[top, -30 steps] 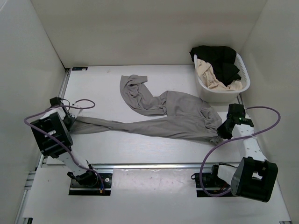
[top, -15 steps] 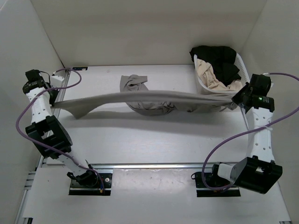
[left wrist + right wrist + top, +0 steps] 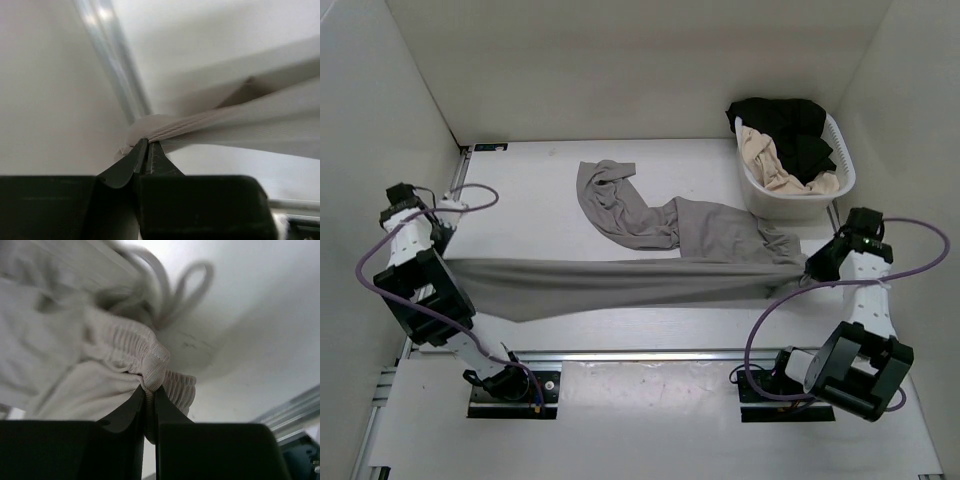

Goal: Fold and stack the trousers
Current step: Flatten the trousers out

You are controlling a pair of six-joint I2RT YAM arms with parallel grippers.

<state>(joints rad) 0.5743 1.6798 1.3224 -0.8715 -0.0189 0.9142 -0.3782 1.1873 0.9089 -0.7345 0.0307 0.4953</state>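
The taupe-grey trousers (image 3: 640,270) hang stretched across the table between my two grippers. One leg runs taut from left to right; the other leg lies crumpled on the table toward the back (image 3: 610,200). My left gripper (image 3: 442,255) is shut on the leg's cuff end at the table's left edge; the pinched fabric (image 3: 165,129) fans out from the closed fingertips (image 3: 148,142). My right gripper (image 3: 812,266) is shut on the ribbed elastic waistband (image 3: 150,357), its drawstring loop (image 3: 175,295) dangling beyond.
A white laundry basket (image 3: 798,203) stands at the back right, holding a black garment (image 3: 785,125) and a beige-cream garment (image 3: 768,160). White walls close in the left, back and right sides. A metal rail (image 3: 620,353) runs along the near table edge.
Both grippers have carried the trousers up and back, then forward and lower; the taut leg now hangs nearer the front than half a second ago, and the second leg lies flat again.
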